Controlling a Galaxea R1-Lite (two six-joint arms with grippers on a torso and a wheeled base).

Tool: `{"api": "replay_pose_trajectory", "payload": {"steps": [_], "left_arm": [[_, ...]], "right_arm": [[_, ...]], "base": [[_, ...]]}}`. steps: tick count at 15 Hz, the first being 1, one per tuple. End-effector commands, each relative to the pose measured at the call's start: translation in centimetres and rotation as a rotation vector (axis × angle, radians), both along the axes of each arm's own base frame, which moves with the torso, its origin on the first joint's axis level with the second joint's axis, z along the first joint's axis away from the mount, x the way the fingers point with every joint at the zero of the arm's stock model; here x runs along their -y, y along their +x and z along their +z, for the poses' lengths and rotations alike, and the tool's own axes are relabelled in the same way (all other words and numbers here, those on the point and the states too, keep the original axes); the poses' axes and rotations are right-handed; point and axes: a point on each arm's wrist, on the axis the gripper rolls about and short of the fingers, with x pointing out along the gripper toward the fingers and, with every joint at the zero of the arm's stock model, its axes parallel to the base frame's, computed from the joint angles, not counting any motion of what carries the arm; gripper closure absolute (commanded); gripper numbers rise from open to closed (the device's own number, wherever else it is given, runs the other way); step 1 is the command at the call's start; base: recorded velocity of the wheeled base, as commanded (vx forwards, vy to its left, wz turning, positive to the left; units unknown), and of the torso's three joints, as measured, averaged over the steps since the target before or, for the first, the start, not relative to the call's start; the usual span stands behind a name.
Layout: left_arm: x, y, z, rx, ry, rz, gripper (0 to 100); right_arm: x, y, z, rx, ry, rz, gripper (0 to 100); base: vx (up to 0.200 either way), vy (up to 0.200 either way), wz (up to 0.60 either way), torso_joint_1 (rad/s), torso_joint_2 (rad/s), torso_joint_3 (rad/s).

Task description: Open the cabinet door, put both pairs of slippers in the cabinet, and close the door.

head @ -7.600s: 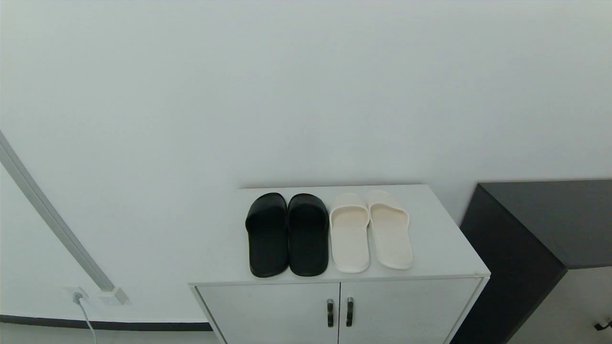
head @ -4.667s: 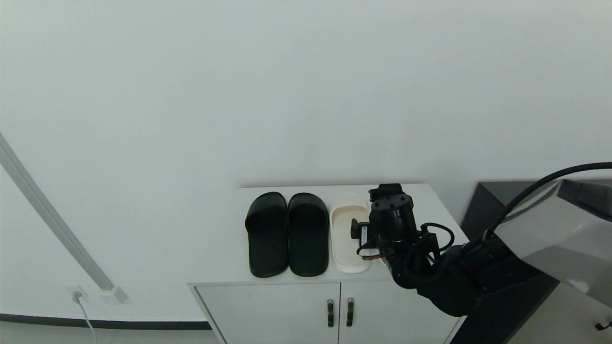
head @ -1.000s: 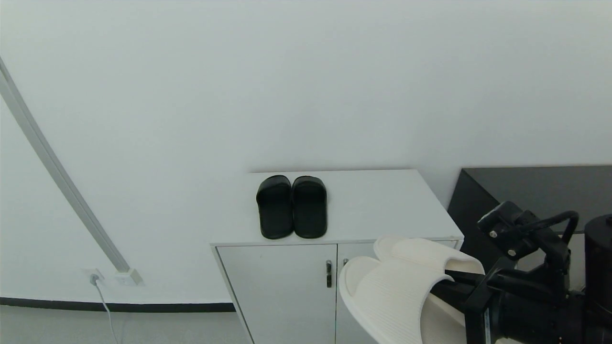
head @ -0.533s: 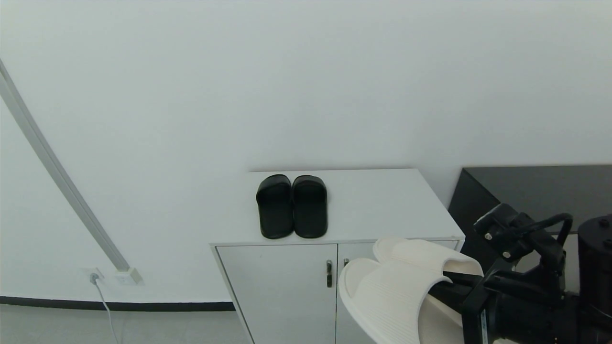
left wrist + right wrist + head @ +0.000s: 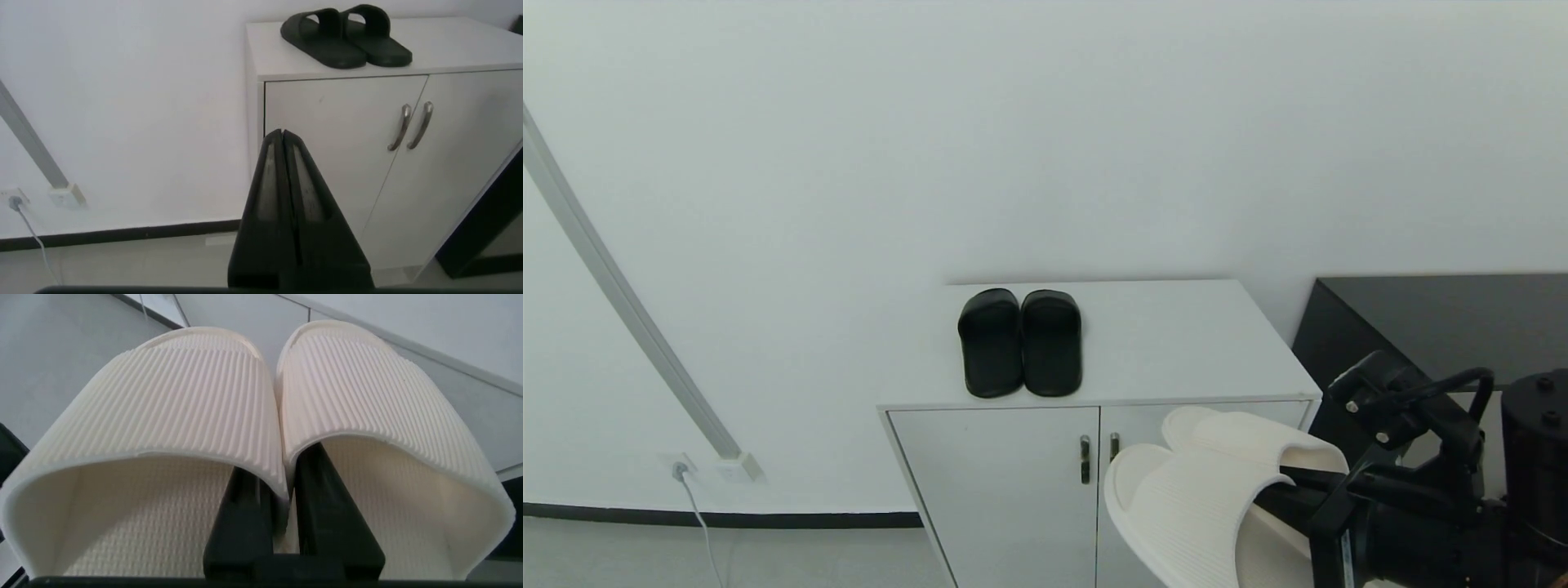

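Just before the white cabinet (image 5: 1176, 343), the right gripper (image 5: 282, 490) is pinching one pair of white slippers (image 5: 1217, 482) by their touching inner walls, holding them near the right door. One black pair (image 5: 1021, 343), two slippers, is sitting on the cabinet top. Both doors are standing shut, two handles (image 5: 1085, 459) side by side. The left gripper (image 5: 283, 145), pressed together and seemingly empty, is hovering before them. Opening a door is likely coming next, calling for a handle pull.

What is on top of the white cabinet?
A pair of black slippers lies side by side on the cabinet top, near its front edge. The doors are shut, so the inside is hidden.
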Motion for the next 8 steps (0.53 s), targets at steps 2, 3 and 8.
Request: {"api": "replay_pose_trajectory", "payload": {"steps": [2, 3, 8], "left_arm": [[0.07, 0.00, 0.02, 0.001, 0.064, -0.029, 0], [0.13, 0.00, -0.01, 0.004, 0.106, -0.057, 0], [0.10, 0.01, -0.01, -0.002, 0.003, -0.044, 0]], "right_arm": [[-0.17, 0.13, -0.31, -0.010, -0.010, 0.000, 100], [-0.19, 0.15, -0.34, -0.012, -0.010, -0.001, 100], [-0.03, 0.01, -0.72, -0.021, -0.020, 0.001, 100]], "base": [[0.000, 0.000, 0.00, -0.166, 0.37, 0.205], [0.000, 0.000, 0.00, -0.168, 0.39, 0.212], [0.000, 0.000, 0.00, -0.216, 0.50, 0.284]]}}
